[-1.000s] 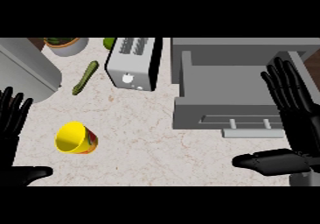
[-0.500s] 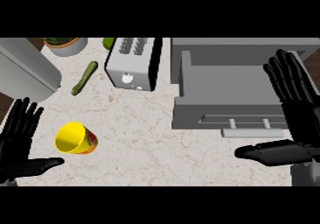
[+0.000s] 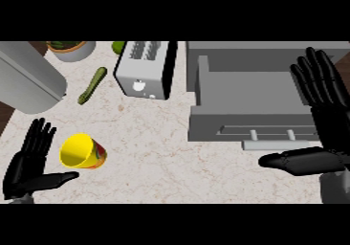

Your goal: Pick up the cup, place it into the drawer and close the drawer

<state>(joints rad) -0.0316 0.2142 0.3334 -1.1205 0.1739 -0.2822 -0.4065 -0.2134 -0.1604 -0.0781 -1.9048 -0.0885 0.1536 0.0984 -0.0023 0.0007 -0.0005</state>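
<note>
A yellow cup with a red-patterned side stands upright on the marble counter at the lower left, its mouth facing up. My left hand is open just left of it, fingers straight, thumb reaching toward the cup's base, not touching. The grey drawer stands pulled out at the right, its handle at the front. My right hand is open over the drawer's right edge, fingers up, thumb pointing left.
A silver toaster stands at the top middle. A green cucumber lies left of it, a potted plant sits at the top left, and a large grey cylinder runs along the left edge.
My left hand has moved right, closer to the cup. My right hand has risen slightly and stays open. The cup and drawer have not moved.
</note>
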